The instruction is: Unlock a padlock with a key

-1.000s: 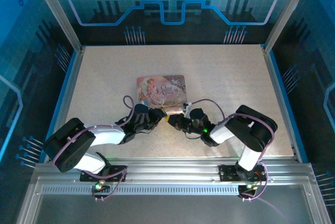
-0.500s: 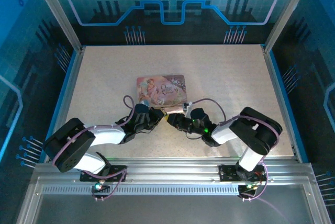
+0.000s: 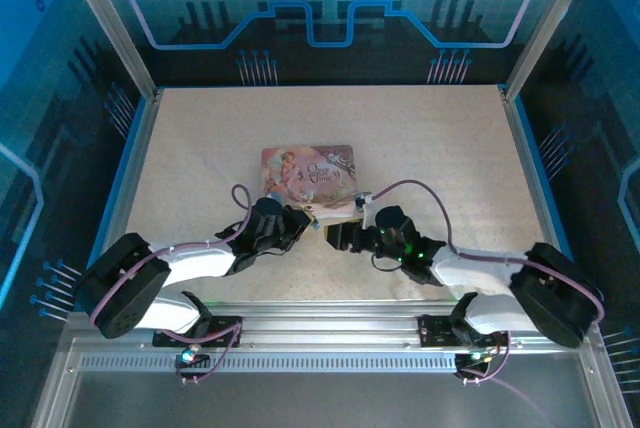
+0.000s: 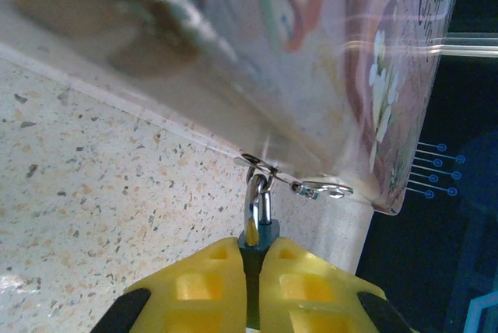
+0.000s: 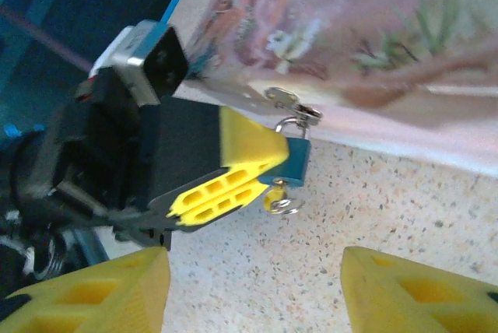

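Much bare table toward far edge. Left gripper clenches bluish padlock, silvery shackle, at near edge of tin; right gripper released, empty.

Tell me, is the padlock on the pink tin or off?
On: the shackle of the padlock passes through the latch of the pink tin, the left gripper clamping it. Locked or not: cannot tell.

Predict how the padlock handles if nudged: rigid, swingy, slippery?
The padlock would likely swing: its shackle appears hooked through the pink tin hasp. Smooth metal, so probably slippery in the left gripper. It is small, so likely light.
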{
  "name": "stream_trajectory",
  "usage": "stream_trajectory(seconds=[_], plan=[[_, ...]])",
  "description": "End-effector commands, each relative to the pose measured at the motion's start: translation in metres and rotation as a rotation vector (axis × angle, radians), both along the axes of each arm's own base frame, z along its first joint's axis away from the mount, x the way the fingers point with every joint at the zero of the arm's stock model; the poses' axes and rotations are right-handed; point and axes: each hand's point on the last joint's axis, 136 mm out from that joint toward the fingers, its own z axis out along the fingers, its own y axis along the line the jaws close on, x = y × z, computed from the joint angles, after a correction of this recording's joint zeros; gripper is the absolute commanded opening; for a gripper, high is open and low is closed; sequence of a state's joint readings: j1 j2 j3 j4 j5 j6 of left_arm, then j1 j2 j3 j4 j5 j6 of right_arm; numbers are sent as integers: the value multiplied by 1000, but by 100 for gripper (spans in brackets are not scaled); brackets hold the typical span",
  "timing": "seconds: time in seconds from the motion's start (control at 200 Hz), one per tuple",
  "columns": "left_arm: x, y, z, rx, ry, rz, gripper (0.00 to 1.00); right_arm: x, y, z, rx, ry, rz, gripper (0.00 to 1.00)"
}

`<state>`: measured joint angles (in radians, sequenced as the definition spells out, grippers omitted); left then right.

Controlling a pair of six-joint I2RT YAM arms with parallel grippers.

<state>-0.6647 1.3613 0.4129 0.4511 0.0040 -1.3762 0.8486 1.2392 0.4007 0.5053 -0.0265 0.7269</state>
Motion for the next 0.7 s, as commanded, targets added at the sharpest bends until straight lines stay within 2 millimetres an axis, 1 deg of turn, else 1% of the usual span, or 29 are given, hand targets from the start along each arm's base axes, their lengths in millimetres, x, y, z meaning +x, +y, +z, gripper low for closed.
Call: stream_trajectory(seconds=[0.0, 0.015, 0.03, 0.135, 0.27, 0.35, 0.355, 0.36, 0.365, 0.375, 0.52, 0.69], plan=[[4, -9, 26, -42, -12, -7, 0, -8, -10, 5, -270, -235, 98, 62], [4, -9, 27, -39, -9, -8, 0, -8, -10, 8, -280, -263, 105, 62], [3, -9, 27, -37, -5, -8, 0, -10, -13, 4, -312, -271, 115, 62], [0, -7, 28, -16, 41, -4, 0, -12, -20, 11, -397, -399, 144, 63], [-6, -4, 29, 7, 106, 8, 0, -19, -20, 18, -481, -565, 222, 64], [-7, -3, 30, 5, 134, 16, 0, -25, -16, 18, -551, -663, 303, 82], [-7, -3, 31, 4, 134, 16, 0, -25, -16, 18, -556, -668, 309, 86], [-8, -3, 31, 4, 134, 15, 0, -26, -15, 18, -560, -673, 314, 93], [-8, -3, 31, 4, 135, 16, 0, -26, -15, 18, -564, -677, 318, 97], [-8, -3, 31, 2, 137, 17, 0, -26, -15, 17, -575, -687, 328, 100], [-9, -6, 35, -1, 173, 14, 0, -25, -9, 15, -698, -781, 399, 100], [-11, -7, 38, 7, 196, 8, 0, -15, -3, 13, -770, -798, 398, 100]])
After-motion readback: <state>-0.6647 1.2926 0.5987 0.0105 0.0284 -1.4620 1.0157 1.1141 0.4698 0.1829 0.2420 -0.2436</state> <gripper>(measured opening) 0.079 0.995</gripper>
